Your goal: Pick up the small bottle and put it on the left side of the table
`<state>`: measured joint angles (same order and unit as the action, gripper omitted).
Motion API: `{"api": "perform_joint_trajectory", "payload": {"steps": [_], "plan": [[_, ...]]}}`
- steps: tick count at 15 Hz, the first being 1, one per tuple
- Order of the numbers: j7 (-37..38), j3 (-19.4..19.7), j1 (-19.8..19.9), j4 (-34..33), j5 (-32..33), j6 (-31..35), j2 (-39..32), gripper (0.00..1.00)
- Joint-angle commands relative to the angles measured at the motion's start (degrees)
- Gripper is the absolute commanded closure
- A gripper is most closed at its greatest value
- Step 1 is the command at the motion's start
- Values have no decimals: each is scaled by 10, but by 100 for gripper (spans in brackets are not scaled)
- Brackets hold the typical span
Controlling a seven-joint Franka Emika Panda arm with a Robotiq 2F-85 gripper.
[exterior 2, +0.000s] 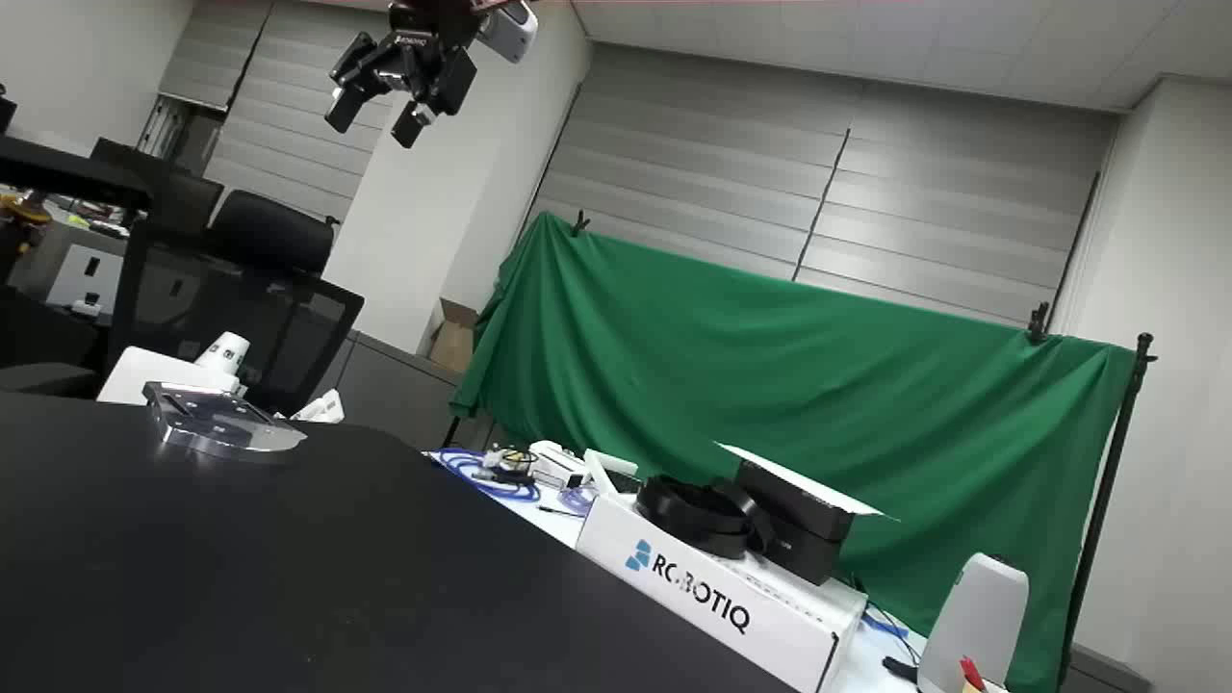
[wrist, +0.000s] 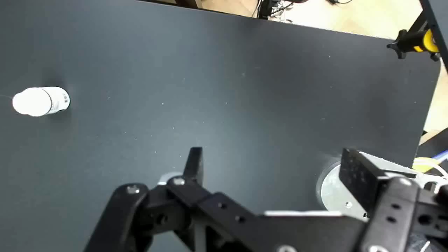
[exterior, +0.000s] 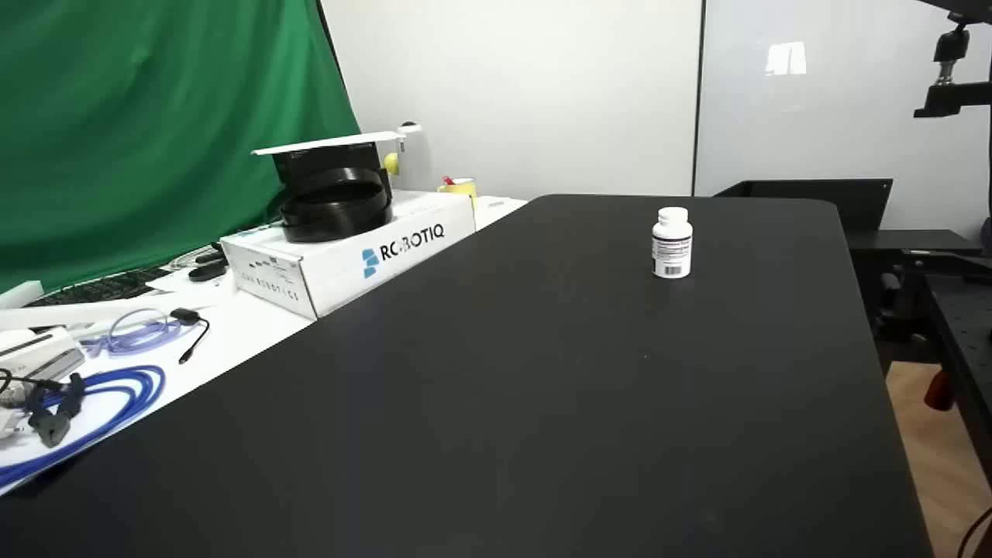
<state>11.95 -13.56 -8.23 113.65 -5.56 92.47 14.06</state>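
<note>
The small white bottle (exterior: 672, 244) stands upright on the black table (exterior: 496, 403), toward the far end in an exterior view. In the wrist view the bottle (wrist: 40, 101) is at the left edge, with its cap pointing left. It is out of view in the exterior view that shows my gripper (exterior 2: 375, 123). The gripper is raised high above the table (exterior 2: 289, 558). In the wrist view the fingers of the gripper (wrist: 271, 152) are wide apart with only bare table (wrist: 245, 77) between them. The bottle lies well off to the left of the fingers.
A clear and metal plate (exterior 2: 226, 423) lies on the table near an edge; it also shows behind the right finger in the wrist view (wrist: 337, 189). A white Robotiq box (exterior: 387, 248) with black items on it stands beside the table. Blue cables (exterior: 143, 395) lie near it.
</note>
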Motion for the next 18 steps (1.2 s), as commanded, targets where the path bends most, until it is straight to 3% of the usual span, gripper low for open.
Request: {"api": "perform_joint_trajectory", "payload": {"steps": [1, 14, 18], "plan": [[1, 4, -5, -1, 1, 0, -1, 0], [1, 4, -5, -2, 1, 0, -1, 0], [-40, 26, 8, 10, 19, 34, -5, 0]]}}
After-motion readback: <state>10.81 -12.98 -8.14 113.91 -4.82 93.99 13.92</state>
